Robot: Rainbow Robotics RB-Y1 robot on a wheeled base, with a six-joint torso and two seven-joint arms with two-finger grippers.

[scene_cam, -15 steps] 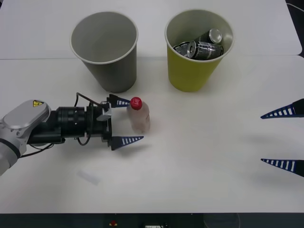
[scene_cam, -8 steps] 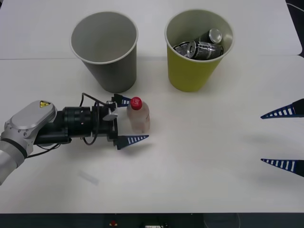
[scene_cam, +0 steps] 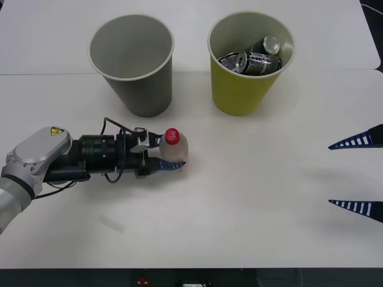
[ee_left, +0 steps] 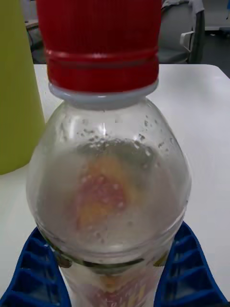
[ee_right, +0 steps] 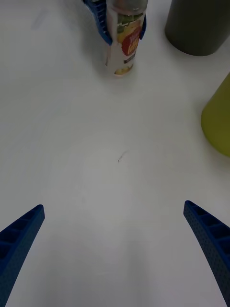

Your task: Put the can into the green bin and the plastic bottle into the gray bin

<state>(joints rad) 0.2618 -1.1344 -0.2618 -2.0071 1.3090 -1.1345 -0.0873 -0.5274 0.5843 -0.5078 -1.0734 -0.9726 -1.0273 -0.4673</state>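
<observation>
We see L gripper [scene_cam: 169,152] clamped on upright plastic bottle [scene_cam: 175,149], at 5 o'clock of gray bin [scene_cam: 133,63]. R gripper [scene_cam: 356,174] idles at 3 o'clock, fingers wide.

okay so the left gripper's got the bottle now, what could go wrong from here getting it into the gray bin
1. The left gripper is shut on the plastic bottle across its rounded clear body, so the bottle may slip or tilt when lifted.
2. The gray bin stands close behind the bottle; a low carry might knock its wall and tip it.
3. The green bin, holding cans, stands beside the gray one; overshooting could drop the bottle there.
</observation>
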